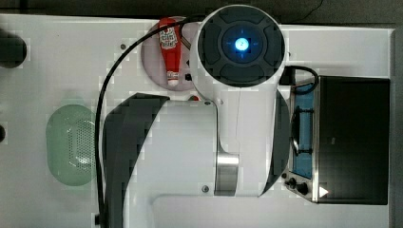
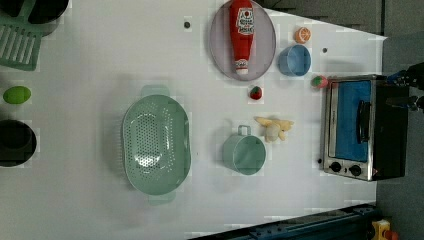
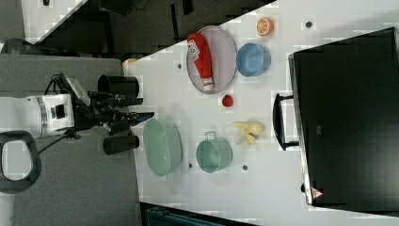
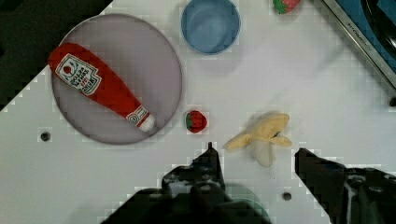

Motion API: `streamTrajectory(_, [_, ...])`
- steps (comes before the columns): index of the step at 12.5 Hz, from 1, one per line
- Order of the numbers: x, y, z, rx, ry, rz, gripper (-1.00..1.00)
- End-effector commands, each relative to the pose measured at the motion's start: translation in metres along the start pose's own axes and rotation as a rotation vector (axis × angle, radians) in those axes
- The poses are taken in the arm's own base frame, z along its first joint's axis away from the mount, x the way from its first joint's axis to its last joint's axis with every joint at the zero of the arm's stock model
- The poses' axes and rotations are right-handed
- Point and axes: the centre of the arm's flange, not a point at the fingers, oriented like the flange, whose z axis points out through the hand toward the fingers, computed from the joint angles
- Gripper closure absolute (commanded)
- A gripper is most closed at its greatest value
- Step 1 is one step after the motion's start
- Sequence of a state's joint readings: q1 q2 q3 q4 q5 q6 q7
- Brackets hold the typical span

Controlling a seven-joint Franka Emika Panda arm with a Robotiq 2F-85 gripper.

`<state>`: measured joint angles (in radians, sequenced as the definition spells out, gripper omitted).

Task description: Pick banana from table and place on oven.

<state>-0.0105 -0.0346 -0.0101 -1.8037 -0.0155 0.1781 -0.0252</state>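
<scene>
Closest to the wrist camera: end effector (image 4: pixel 254 163), dark fingers spread apart, pinching nothing, hanging high over the tabletop (image 4: pixel 303 84). Just beyond the fingertips: banana (image 4: pixel 262 136), pale cream-yellow, peel strips splayed, lying flat and untouched. In the left view, banana (image 2: pixel 273 127) resting between the mint cup (image 2: pixel 244 152) and the oven (image 2: pixel 362 127), near the cup's rim, apart from the oven door. Small strawberry (image 4: pixel 196 121) beside it; further off, ketchup bottle (image 4: pixel 100 87) lying on a grey plate (image 4: pixel 159 60), and a blue bowl (image 4: pixel 210 24). Still at the approach stage, by the look of things: nothing grasped, oven top (image 3: pixel 348 117) bare and black. For a clean pick: best to descend straight over the thick middle of the fruit, fingers straddling the body across its narrow width rather than catching a loose peel strip. Worth keeping clear of the mint cup on the way down. Soft toy shape likely to squash or slip, so a centred, firm close seems wise before lifting well above the oven's edge.
</scene>
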Motion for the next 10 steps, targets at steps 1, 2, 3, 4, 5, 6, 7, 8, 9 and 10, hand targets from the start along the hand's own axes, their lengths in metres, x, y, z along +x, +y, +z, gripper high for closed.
streamTrajectory(1, [-0.124, 0.141, -0.077, 0.019, 0.002, 0.123, -0.58])
streamTrajectory(2, [-0.124, 0.141, -0.077, 0.019, 0.002, 0.123, -0.81])
streamTrajectory(3, [-0.124, 0.141, -0.077, 0.019, 0.002, 0.123, -1.00])
streamTrajectory(4, [-0.124, 0.141, -0.075, 0.017, 0.000, 0.123, -1.00])
streamTrajectory(5, [-0.123, 0.140, -0.072, 0.013, -0.004, 0.122, -1.00])
streamTrajectory(6, [-0.121, 0.137, -0.066, 0.009, -0.007, 0.122, -1.00])
streamTrajectory(7, [-0.116, 0.132, -0.057, 0.005, -0.010, 0.122, -1.00])
streamTrajectory(8, [-0.111, 0.126, -0.044, 0.003, -0.012, 0.121, -1.00])
streamTrajectory(9, [-0.104, 0.119, -0.026, -0.005, -0.017, 0.121, -1.00])
streamTrajectory(10, [-0.097, 0.112, -0.004, -0.015, -0.025, 0.120, -1.00])
